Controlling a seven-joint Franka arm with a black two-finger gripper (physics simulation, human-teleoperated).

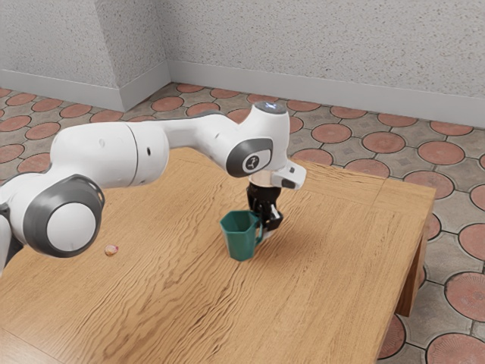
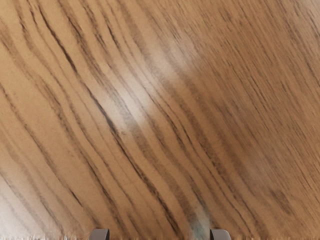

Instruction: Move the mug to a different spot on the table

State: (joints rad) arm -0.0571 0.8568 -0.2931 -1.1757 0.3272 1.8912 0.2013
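The tapered plastic mug [image 1: 241, 233] is dark teal green, inside and out. The oak-like wooden table [image 1: 189, 303] is honey brown with wavy darker grain; close up in the wrist view, its top [image 2: 150, 125] shows near-black streaks and a pale sheen. The jointed robot arm [image 1: 151, 152] is white with grey caps, and its two-finger gripper [image 1: 267, 224] is black. The floor of round tiles [image 1: 394, 144] is terracotta red with grey grout. The rough plaster wall [image 1: 303, 38] is speckled grey. A tiny crumb-like thing [image 1: 111, 249] looks pinkish, perhaps.

1. One green mug [image 1: 241, 235].
2. One wooden table [image 1: 326, 262].
3. One white arm [image 1: 151, 152].
4. One black end effector [image 1: 267, 218], with two fingers [image 2: 99, 234].
5. One small, round, pinkish thing [image 1: 111, 249].
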